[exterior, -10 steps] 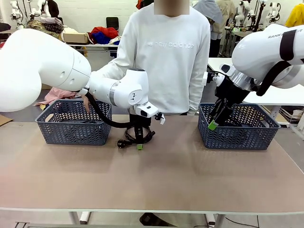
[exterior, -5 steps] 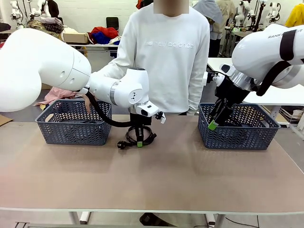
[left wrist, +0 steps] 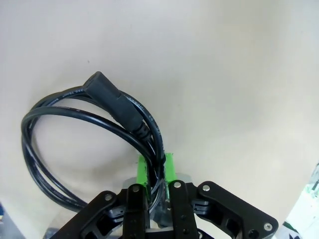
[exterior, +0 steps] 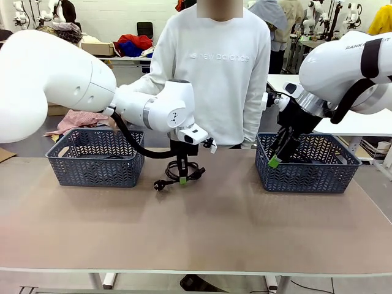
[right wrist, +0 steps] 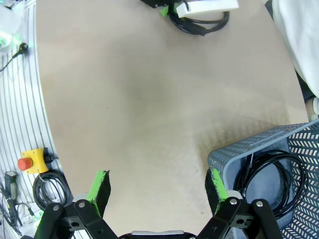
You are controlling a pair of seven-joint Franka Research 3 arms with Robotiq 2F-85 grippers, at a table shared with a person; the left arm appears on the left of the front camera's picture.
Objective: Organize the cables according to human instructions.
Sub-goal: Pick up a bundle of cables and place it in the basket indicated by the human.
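Front view: my left gripper (exterior: pixel 182 179) points down at the table (exterior: pixel 202 233) mid-width, in front of the person (exterior: pixel 211 73), fingers pinched on a coiled black cable (exterior: pixel 184 174). The coil sits at the fingertips; its plug (exterior: pixel 159 185) lies on the table just left of them. I cannot tell whether the coil is lifted clear of the surface. A grey basket (exterior: pixel 95 157) stands to the left with something dark inside, too dim to name. My right gripper (exterior: pixel 274 160) hangs at the near left corner of the right basket (exterior: pixel 306 162), one green pad visible; from here I cannot tell its jaw state.

Left wrist view: the left gripper (left wrist: pixel 155 172) is clamped on the cable (left wrist: pixel 75 124), both green pads (left wrist: pixel 142 169) pressed against the cord strands. The loop spreads away up and left over the tan tabletop, an angled connector (left wrist: pixel 102 87) on top of it.

Right wrist view: the right gripper (right wrist: pixel 158 186) stands wide open, nothing between its pads (right wrist: pixel 102 185), above bare table. The basket corner (right wrist: pixel 234 159) sits beside the right-hand pad, and a coiled cable (right wrist: pixel 271 177) lies inside that basket. At the top edge I see the left arm's fingers over its coil (right wrist: pixel 199 22).
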